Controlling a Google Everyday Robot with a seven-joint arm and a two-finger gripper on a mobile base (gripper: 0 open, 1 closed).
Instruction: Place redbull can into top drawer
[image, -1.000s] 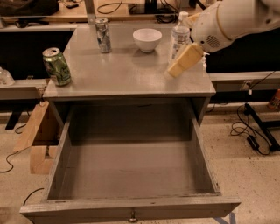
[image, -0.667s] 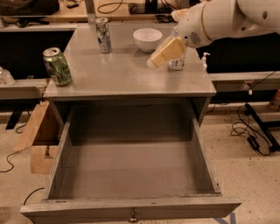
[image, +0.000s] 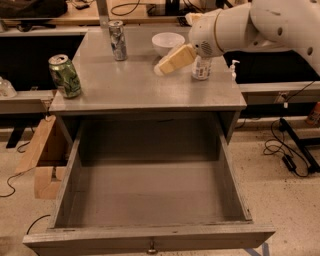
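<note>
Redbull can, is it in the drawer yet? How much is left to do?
Not yet. Done: the top drawer is pulled open, with nothing in it. In hand: the gripper hovers over the countertop by the white bowl, right of the redbull can and not touching it. Left: grab the can, carry it forward and set it down in the drawer.

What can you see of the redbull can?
The redbull can is a slim, tall metal can, silver-grey with bluish markings and a silver top. It stands upright near the back of the countertop, left of the bowl in view, touching nothing else. The gripper hovers to its right, apart from it.
</note>
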